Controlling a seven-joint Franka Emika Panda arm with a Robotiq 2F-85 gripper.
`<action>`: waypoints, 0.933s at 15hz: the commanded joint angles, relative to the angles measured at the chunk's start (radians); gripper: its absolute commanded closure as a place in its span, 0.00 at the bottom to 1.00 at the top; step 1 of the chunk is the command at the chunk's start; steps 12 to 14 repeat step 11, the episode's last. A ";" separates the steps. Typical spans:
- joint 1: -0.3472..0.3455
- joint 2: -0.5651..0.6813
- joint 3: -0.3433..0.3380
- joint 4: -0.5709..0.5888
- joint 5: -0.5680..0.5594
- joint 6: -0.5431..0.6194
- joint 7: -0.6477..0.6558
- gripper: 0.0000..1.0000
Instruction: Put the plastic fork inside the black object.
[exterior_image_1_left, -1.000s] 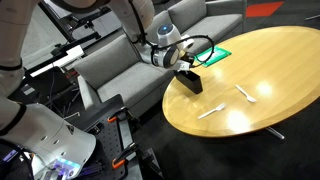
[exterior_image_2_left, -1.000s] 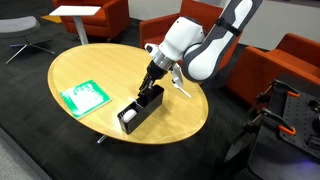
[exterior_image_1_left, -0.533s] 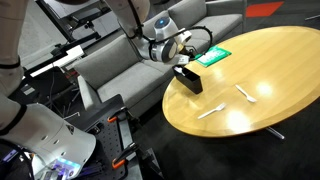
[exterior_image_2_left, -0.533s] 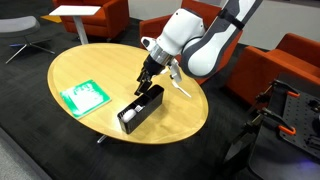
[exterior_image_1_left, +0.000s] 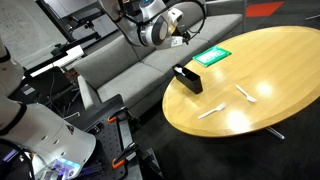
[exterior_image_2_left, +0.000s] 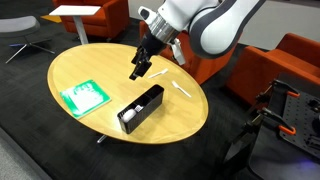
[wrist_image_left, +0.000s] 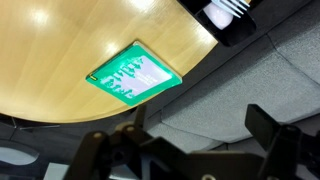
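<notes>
The black object (exterior_image_2_left: 141, 107) is a narrow black box near the table's edge, also seen in an exterior view (exterior_image_1_left: 187, 79) and at the top of the wrist view (wrist_image_left: 232, 20). The plastic fork (wrist_image_left: 226, 8) lies inside it, showing white at one end of the box (exterior_image_2_left: 128, 117). My gripper (exterior_image_2_left: 136, 72) hangs open well above the box, apart from it, with nothing between its fingers (wrist_image_left: 272, 132). In the wrist view the gripper (wrist_image_left: 185, 140) is over the table's edge and the grey sofa.
A flat green rectangle (wrist_image_left: 134, 76) lies on the round wooden table (exterior_image_1_left: 270, 60). Two other white utensils (exterior_image_1_left: 245, 94) (exterior_image_1_left: 211, 110) lie on the table's far part; one shows near the box (exterior_image_2_left: 180, 88). A grey sofa (exterior_image_1_left: 120, 60) and orange chairs (exterior_image_2_left: 290, 60) stand around.
The gripper has opened, let go of the fork in the box, and risen almost straight up.
</notes>
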 joint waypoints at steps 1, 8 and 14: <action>-0.051 -0.163 0.032 -0.111 0.016 -0.082 0.033 0.00; -0.060 -0.305 0.031 -0.130 0.151 -0.358 -0.019 0.00; -0.035 -0.325 0.013 -0.121 0.239 -0.423 -0.063 0.00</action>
